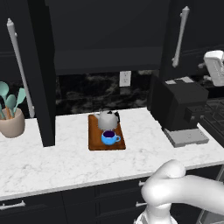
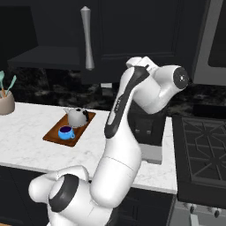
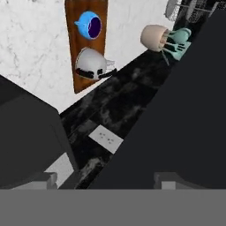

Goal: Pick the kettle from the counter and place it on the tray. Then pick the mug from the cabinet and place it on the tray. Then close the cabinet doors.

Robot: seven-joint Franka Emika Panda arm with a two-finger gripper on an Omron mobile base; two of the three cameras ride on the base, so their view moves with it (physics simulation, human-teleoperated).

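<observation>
The reddish-brown tray point(image 1: 94, 142) lies on the white marble counter point(image 1: 52, 157) under the open black cabinet point(image 1: 105, 54). On the tray stand the grey kettle point(image 1: 108, 119) at the back and the blue mug point(image 1: 109, 138) in front of it, close together. Both cabinet doors stand open: the left door point(image 1: 41, 74) and the right door point(image 1: 168, 39), each with a silver bar handle. My gripper point(image 1: 203, 65) is up high beside the right door, above the coffee machine. In the hand view my gripper point(image 3: 106, 178) is open and holds nothing, with the dark door panel point(image 3: 185, 110) close ahead.
A black coffee machine point(image 1: 179, 109) stands on the counter right of the tray, below my hand. A beige utensil pot point(image 1: 11, 122) sits at the far left. A stove point(image 2: 203, 145) adjoins the counter on the right. A wall outlet point(image 1: 125, 78) is above the tray.
</observation>
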